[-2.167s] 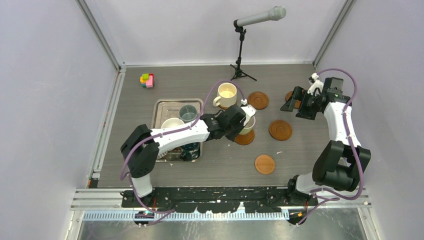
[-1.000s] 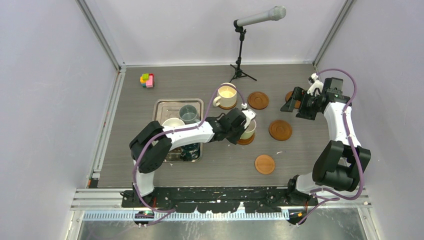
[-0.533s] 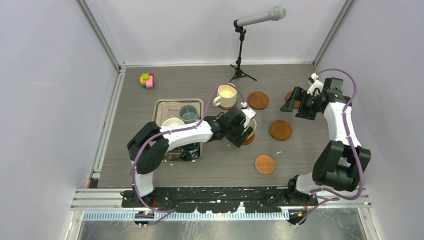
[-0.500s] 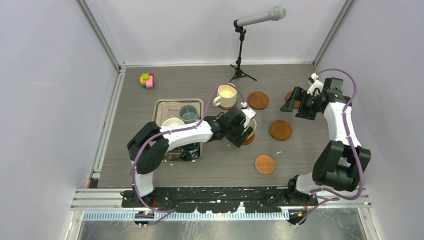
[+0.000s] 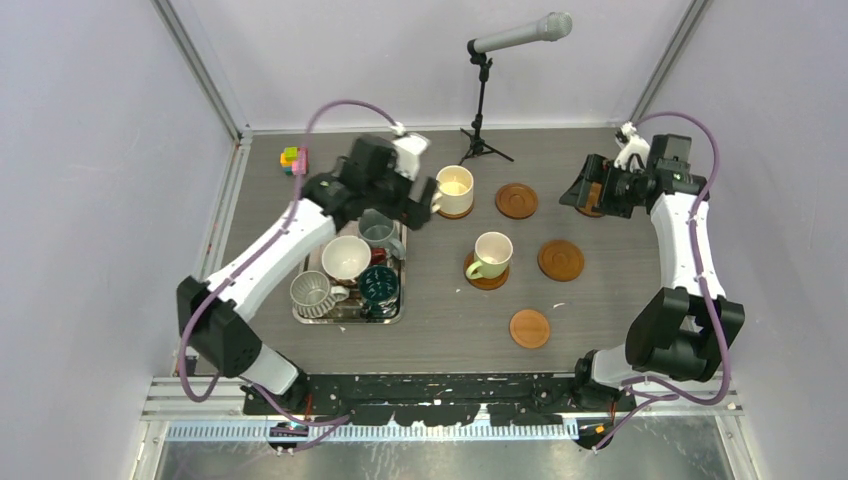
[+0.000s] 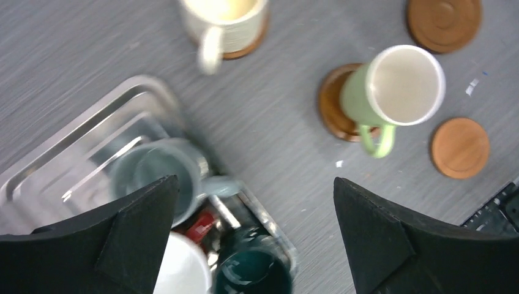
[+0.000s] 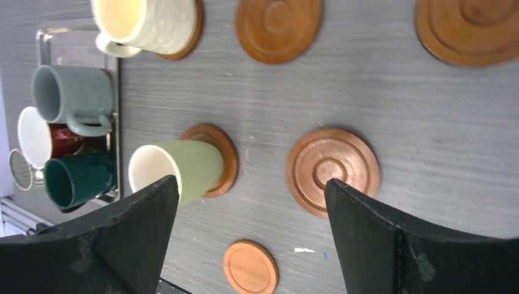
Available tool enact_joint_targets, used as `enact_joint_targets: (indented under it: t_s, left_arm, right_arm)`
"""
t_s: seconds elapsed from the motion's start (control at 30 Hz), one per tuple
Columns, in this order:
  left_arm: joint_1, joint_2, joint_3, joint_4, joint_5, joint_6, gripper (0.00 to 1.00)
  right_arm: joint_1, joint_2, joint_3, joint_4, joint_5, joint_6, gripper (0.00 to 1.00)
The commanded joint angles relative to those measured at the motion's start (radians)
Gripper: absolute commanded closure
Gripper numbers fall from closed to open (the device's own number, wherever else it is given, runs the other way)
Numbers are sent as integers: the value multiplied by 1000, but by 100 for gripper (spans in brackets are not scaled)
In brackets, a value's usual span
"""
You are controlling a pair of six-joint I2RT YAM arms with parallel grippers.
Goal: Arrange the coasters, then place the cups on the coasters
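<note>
left gripper was spread wide, empty, above steel tray. mugs sat squeezed together there; fingers could bump dark teal mug while grabbing grey-blue mug. right gripper was spread too, empty.

tray: left of middle, four cups in it
far cup: on a coaster, just right of the tray's far corner
near cup: on another coaster, closer to me
bare coasters: three, right of both cups; a fourth below my right claw, far right
my left claw: over the tray's far end

No writing, label, brand mark or number can be read anywhere, neither on the cups, the coasters nor the tray
</note>
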Motion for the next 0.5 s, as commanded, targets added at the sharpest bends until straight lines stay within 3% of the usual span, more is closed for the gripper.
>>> enact_joint_targets:
  t_s: [0.0,0.17,0.47]
  left_arm:
    - [172,-104,-11,-114,93,15,0]
    - [337,-185,-45,-145,100,-30,0]
    - [551,-278,-68,-190,163,-70,0]
  right_arm:
    - [128,9,122,3,20,-3,7]
    - [417,113,313,-45,165,-28,7]
    - [812,391,591,-91,379,-25,10]
